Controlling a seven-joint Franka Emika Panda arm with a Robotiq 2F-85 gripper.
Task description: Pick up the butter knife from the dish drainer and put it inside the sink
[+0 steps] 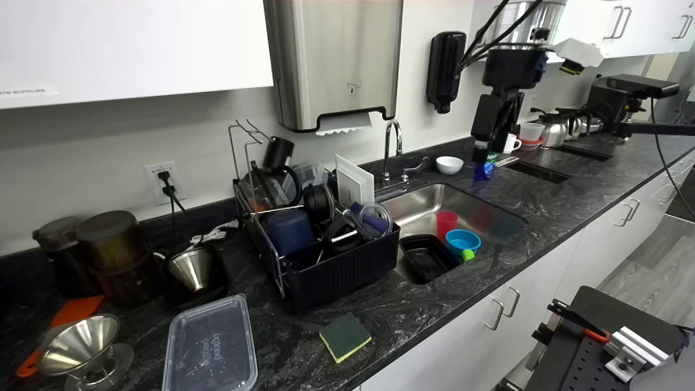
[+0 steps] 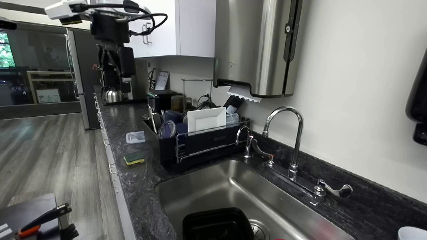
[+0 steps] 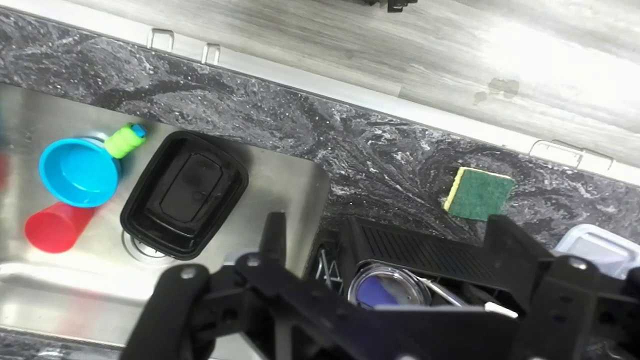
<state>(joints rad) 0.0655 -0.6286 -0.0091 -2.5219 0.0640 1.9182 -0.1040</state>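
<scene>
Stainless-steel sink (image 2: 200, 193): contains black plastic tray (image 3: 190, 192), blue cup (image 3: 79, 172), red cup (image 3: 54, 229). Beside sink: dish drainer (image 1: 347, 269). Above sink level: tool (image 3: 386, 220), jaws spread.

In an exterior view, upper left of frame: pale label strip (image 1: 30, 91) on white flat-fronted cabinet (image 1: 136, 41), grey capitals "TE SUPPLIES", start cut by frame edge. Bottom of frame, left of centre: clear rectangular plastic container (image 1: 190, 345), two tilted lines of lettering, illegible. Mid-left of frame: white rectangular wall outlet plate (image 1: 153, 185), print too small to read. In an exterior view, middle of frame: black metal-railed dish drainer (image 2: 201, 143), faint side lettering, illegible.
</scene>
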